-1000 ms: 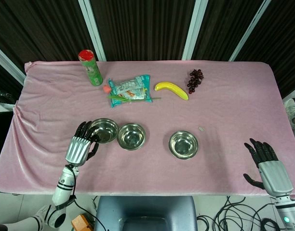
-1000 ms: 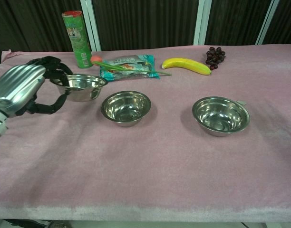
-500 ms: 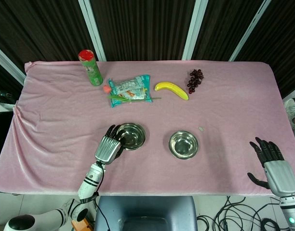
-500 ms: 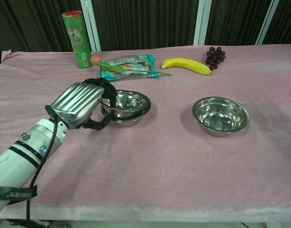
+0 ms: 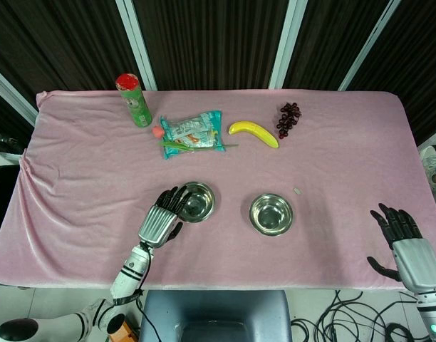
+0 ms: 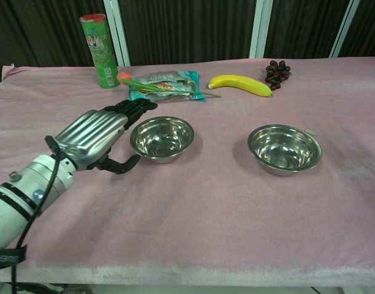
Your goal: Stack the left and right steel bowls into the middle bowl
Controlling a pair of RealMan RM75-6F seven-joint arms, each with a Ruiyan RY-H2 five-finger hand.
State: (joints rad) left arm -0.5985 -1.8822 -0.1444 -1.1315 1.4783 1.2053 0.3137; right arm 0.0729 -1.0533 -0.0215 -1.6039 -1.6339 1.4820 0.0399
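Observation:
The left steel bowl sits nested inside the middle bowl (image 5: 195, 201) (image 6: 162, 138), and the two read almost as one bowl. My left hand (image 5: 161, 219) (image 6: 98, 135) hovers just left of that stack with its fingers spread, holding nothing. Its fingertips reach towards the rim. The right steel bowl (image 5: 271, 214) (image 6: 284, 148) stands alone on the pink cloth to the right, upright. My right hand (image 5: 403, 246) hangs open off the table's front right corner, far from that bowl, and appears only in the head view.
Along the back stand a green can (image 5: 135, 101) (image 6: 98, 50), a snack packet (image 5: 193, 132) (image 6: 166, 84), a banana (image 5: 253, 133) (image 6: 240, 84) and grapes (image 5: 288, 119) (image 6: 276, 71). A small scrap (image 5: 297, 191) lies by the right bowl.
My left hand carried the left bowl rightwards into the middle bowl, then let go and drew back a little with its fingers spread. The right hand barely shifted.

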